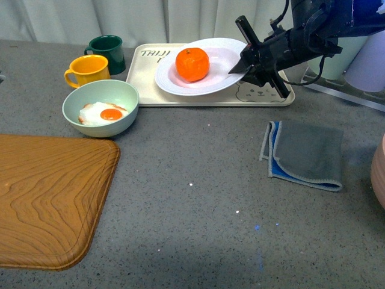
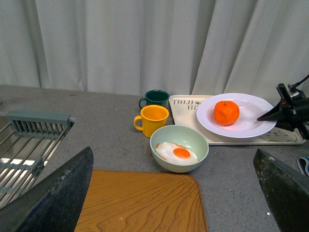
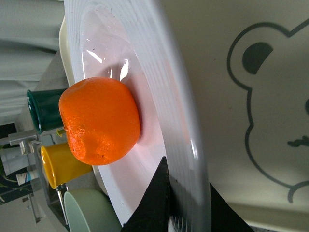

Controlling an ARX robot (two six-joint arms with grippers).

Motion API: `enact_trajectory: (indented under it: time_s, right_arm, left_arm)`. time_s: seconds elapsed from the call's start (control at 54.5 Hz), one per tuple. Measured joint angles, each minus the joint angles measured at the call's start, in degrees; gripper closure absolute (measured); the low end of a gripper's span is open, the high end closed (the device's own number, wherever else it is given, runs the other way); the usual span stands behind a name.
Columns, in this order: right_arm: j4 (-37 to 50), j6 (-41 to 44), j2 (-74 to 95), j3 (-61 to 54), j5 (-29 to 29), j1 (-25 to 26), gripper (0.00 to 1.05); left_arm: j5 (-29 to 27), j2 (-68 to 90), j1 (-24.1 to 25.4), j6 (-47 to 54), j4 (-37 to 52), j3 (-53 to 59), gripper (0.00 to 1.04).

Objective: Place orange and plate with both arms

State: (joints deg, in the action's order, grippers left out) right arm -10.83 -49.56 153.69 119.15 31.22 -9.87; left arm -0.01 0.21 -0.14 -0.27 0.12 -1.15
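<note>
The plate [image 1: 224, 47] is clamped at its rim by the right claw [image 1: 242, 65] (glossy, so likely slippery and breakable). The orange [image 1: 192, 64] is left loose on it and could easily be rolled off. The left claw [image 2: 172, 174] is held spread apart.

The right arm [image 1: 301, 42] is matte black, backed by a dark blue housing [image 1: 361, 15], with thin black cables [image 1: 284, 13] looping above it. The right gripper [image 1: 236, 68] has a long straight crossbar [image 1: 249, 36] and fingers [image 1: 243, 63] tapering to sharp points. The left gripper [image 2: 172, 152] shows two broad, dark grey wedge fingers [image 2: 58, 195] with a faintly speckled finish.
</note>
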Motion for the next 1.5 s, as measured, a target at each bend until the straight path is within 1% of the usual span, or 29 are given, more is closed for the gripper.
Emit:
enact_trajectory:
  time_s: [0.018,0.128,0.22,0.238,0.293,0.312,0.348,0.385,0.422,0.44,0.477,0.495,0.532,0.568,0.605,0.642,0.697,0.715,0.77,0.825,0.844,0.88,0.935,1.009,1.064,1.119,1.32,1.394,1.504]
  right_arm:
    - [-0.28,0.15,0.17,0.24,-0.07,0.0,1.0]
    - [-2.49,2.12,0.46,1.03,-1.33,0.04,0.84]
    - [-2.54,4.59,0.04,0.2,-2.38,0.04,0.66]
    - [-2.19,5.4,-0.42,-0.76,-2.8,0.04,0.61]
    - [-2.01,7.63,-1.84,-3.23,-4.44,0.02,0.5]
    - [-1.92,9.2,-2.73,-4.63,-5.64,-0.02,0.45]
    - [-0.83,12.0,-4.31,-6.99,-7.91,-0.09,0.38]
    - [1.49,14.67,-6.14,-9.73,-11.72,-0.37,0.31]
    - [4.81,18.25,-8.55,-12.94,-16.55,-0.7,0.23]
    - [7.85,21.86,-10.34,-15.61,-20.57,-0.94,0.18]
    - [11.54,25.9,-12.98,-18.91,-25.99,-1.18,0.11]
    - [13.2,27.06,-14.27,-20.5,-28.37,-1.22,0.08]
    - [14.8,28.61,-15.63,-22.12,-30.42,-1.36,0.07]
    - [18.6,31.87,-18.6,-25.94,-33.53,-1.44,0.1]
    - [20.94,34.03,-20.02,-27.76,-34.97,-1.51,0.11]
    - [28.65,36.76,-20.98,-30.8,-37.64,-1.51,0.15]
    - [46.27,42.05,-22.71,-38.71,-41.31,-1.38,0.26]
    - [53.86,43.95,-23.89,-43.36,-41.13,-1.14,0.31]
    - [63.84,46.1,-26.25,-51.01,-40.65,-0.63,0.4]
    - [70.86,47.23,-29.24,-58.03,-40.24,0.07,0.49]
    - [71.95,47.56,-29.9,-59.28,-40.13,0.24,0.51]
    - [75.28,48.11,-32.94,-63.98,-39.95,0.87,0.58]
    - [78.03,48.65,-37.59,-69.64,-39.36,1.81,0.69]
    - [79.69,48.96,-41.72,-74.62,-38.82,2.67,0.8]
    - [80.81,49.18,-44.98,-79.43,-38.25,3.28,0.91]
    - [81.64,49.33,-48.65,-85.31,-37.4,3.85,1.04]
    - [82.44,49.53,-58.14,-96.08,-35.82,5.18,1.04]
    - [79.41,49.53,-62.69,-98.71,-35.43,5.73,1.04]
    - [77.88,49.51,-69.66,-102.66,-34.86,6.45,1.04]
  left_arm:
    - [0.0,0.0,0.0,0.02,0.0,0.0,0.07]
    - [0.0,0.0,0.0,0.0,0.0,0.0,0.07]
    - [0.0,0.0,0.0,0.02,0.0,0.0,0.07]
    - [0.0,0.0,0.0,0.0,0.0,0.0,0.07]
    - [0.0,0.0,0.0,0.0,0.0,0.0,0.07]
    - [0.02,0.0,0.0,0.02,0.0,0.0,0.07]
    - [0.0,0.0,0.0,0.02,0.0,0.0,0.07]
    - [0.0,0.0,0.0,0.0,0.0,0.0,0.07]
    - [0.0,0.0,0.0,0.0,0.0,0.0,0.07]
    - [0.0,0.0,0.0,0.0,0.0,0.0,0.07]
    - [0.0,0.0,0.0,0.0,0.0,0.0,0.07]
    - [0.0,0.0,0.0,0.02,0.0,0.0,0.07]
    - [0.02,0.0,0.0,0.0,0.0,0.0,0.07]
    - [0.0,0.0,0.0,0.0,0.0,0.0,0.07]
    - [0.0,0.0,-0.02,0.0,0.0,0.0,0.07]
    - [0.0,-0.02,0.0,0.0,0.0,0.0,0.07]
    - [0.0,-0.02,0.0,0.0,0.0,0.0,0.07]
    - [0.0,-0.02,0.0,0.0,0.0,0.0,0.07]
    - [0.0,-0.02,0.0,0.0,0.0,0.0,0.07]
    - [0.0,-0.02,0.0,0.0,0.0,0.0,0.07]
    - [0.0,-0.02,-0.02,0.0,0.0,0.0,0.07]
    - [0.0,-0.02,0.0,0.02,0.0,0.0,0.07]
    - [0.0,-0.02,0.0,0.0,0.0,0.0,0.07]
    - [0.0,-0.02,0.0,0.0,0.0,0.0,0.07]
    - [0.0,-0.02,0.0,0.02,0.0,0.0,0.07]
    - [0.0,-0.02,0.0,0.0,0.0,0.0,0.07]
    - [0.0,-0.02,0.0,0.0,0.0,0.0,0.07]
    - [0.0,-0.02,0.0,0.0,0.0,0.0,0.07]
    - [0.0,-0.02,0.0,0.0,0.0,0.0,0.07]
